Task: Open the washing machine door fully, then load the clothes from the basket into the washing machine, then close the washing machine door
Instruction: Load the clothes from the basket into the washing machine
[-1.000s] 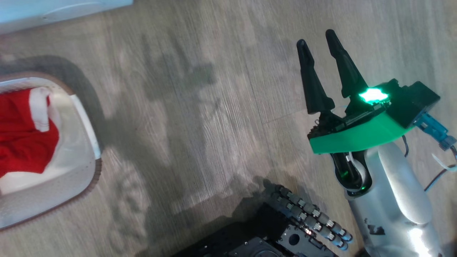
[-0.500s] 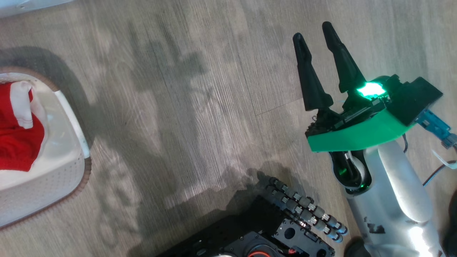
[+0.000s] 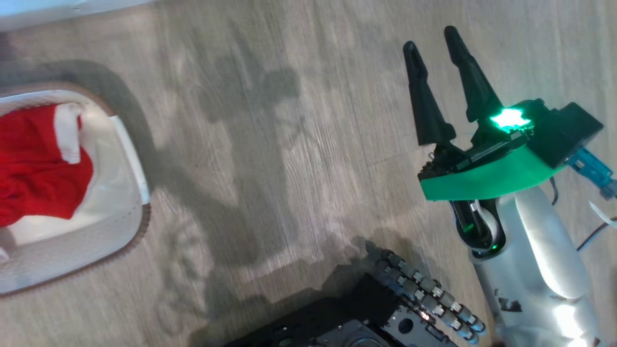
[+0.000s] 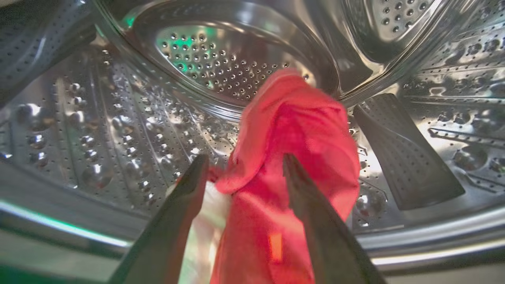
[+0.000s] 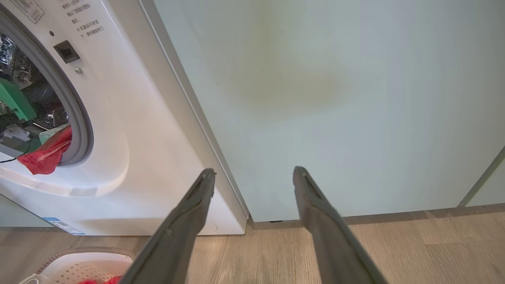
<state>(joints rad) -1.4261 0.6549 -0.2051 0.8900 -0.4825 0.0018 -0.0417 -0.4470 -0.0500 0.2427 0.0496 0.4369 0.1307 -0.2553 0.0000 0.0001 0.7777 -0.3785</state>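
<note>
Inside the washing machine (image 4: 118, 130), the left gripper (image 4: 242, 161) stands wide apart, red clothes (image 4: 300, 126) loose between its fingers (image 4: 177, 221) (not pinched, I judge). Cloth may snag a finger and drag back out. The right gripper (image 5: 252, 171), beside the washing machine, gapes empty; the basket (image 3: 144, 219) at its foot holds more.

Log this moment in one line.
left gripper: open, red garment between fingers inside drum | right gripper: open, empty | basket: holds clothes

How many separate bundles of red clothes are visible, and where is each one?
2. One red bundle is in the washing machine drum, between the left gripper fingers. The other red bundle is in the basket. Folds may hide more pieces.
</note>
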